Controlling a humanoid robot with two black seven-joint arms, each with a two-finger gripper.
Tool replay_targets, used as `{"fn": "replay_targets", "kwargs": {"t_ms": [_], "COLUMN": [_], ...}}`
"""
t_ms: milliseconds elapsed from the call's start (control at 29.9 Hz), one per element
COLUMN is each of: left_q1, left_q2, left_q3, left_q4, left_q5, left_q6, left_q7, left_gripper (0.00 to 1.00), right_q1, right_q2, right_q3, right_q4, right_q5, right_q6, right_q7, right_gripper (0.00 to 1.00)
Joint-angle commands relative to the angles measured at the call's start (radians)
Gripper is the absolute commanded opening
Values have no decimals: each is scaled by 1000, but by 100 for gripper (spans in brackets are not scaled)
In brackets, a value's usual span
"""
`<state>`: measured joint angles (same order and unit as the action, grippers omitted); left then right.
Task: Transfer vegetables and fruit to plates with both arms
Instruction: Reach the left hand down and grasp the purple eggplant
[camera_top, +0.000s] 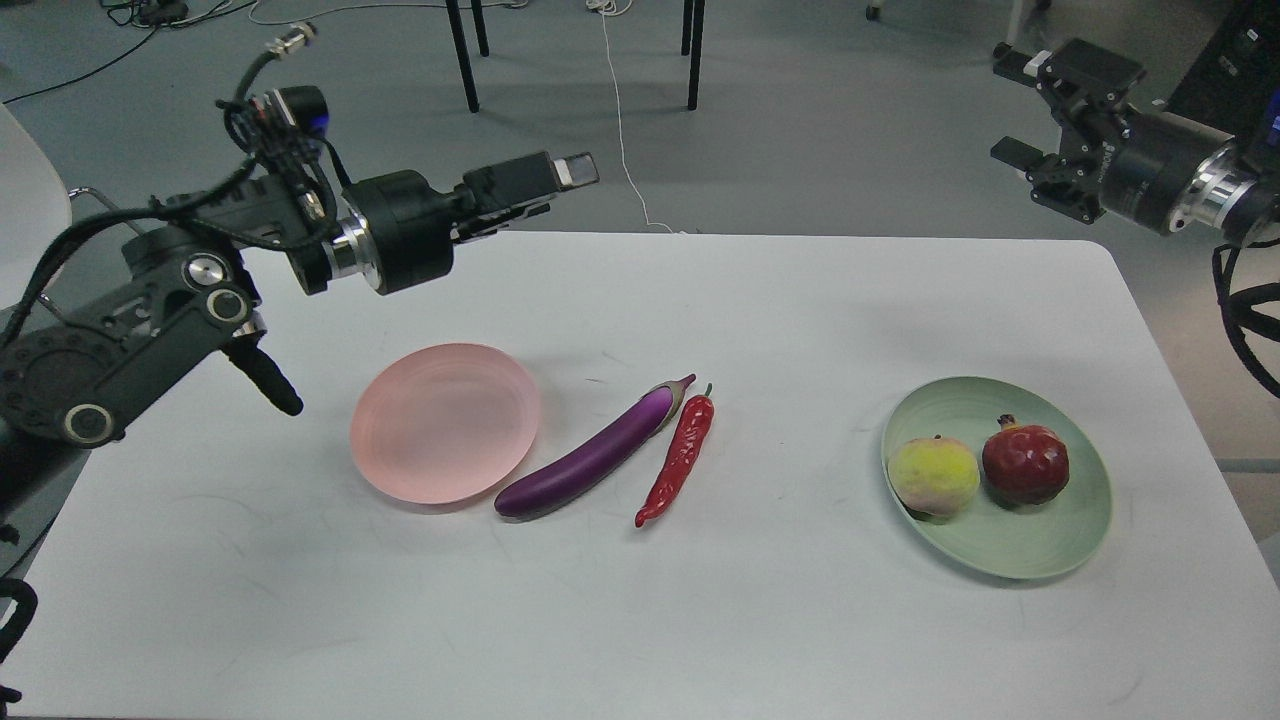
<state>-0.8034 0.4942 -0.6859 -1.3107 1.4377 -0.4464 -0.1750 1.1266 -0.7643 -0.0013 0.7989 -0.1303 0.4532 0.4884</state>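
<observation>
The purple eggplant (590, 460) and the red chili pepper (680, 460) lie side by side on the white table, just right of the empty pink plate (445, 425). The yellow-green peach (933, 476) and the dark red pomegranate (1025, 463) sit on the green plate (1000, 400) at the right. My left gripper (570, 185) hovers above the table's back edge, behind the pink plate, pointing right; it is seen side-on and holds nothing I can see. My right gripper (1010, 105) is open and empty, high beyond the table's back right corner.
Black chair legs (465, 50) and a white cable (625, 130) are on the floor behind the table. A black case (1250, 40) stands at the top right. My left arm's elbow (120, 350) hangs over the table's left edge.
</observation>
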Motion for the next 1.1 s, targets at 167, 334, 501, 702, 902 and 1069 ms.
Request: {"fn": "replay_targets", "kwargs": {"t_ms": [167,334,501,702,902,1069], "left_q1": [7,1,6,15,15,18], "left_q2": [-94,-105,-132,-181,-194,-194], "left_q3": [152,362,430,433,497,497], "left_q4": [-2,48,136,218,223,223], "left_q5": [518,710,725,730,731,730], "left_q6": [83,224,262,262,265,264], "left_q7": [0,0,2,5,14,34], "left_gripper": [98,94,86,73,62,43], "right_q1": [-207,-372,-467,-496,-496,-496], "right_q2": [-72,-78,-78,-78,-82,-84], "right_q3": [150,328,420,426,431,440], "right_q4": [5,17,51,54,56,56], "right_q5": [320,328,328,328,328,327], "right_q6": [36,36,36,36,36,36], "right_q7": [0,0,0,0,0,0], "right_gripper": [97,97,97,97,97,97]}}
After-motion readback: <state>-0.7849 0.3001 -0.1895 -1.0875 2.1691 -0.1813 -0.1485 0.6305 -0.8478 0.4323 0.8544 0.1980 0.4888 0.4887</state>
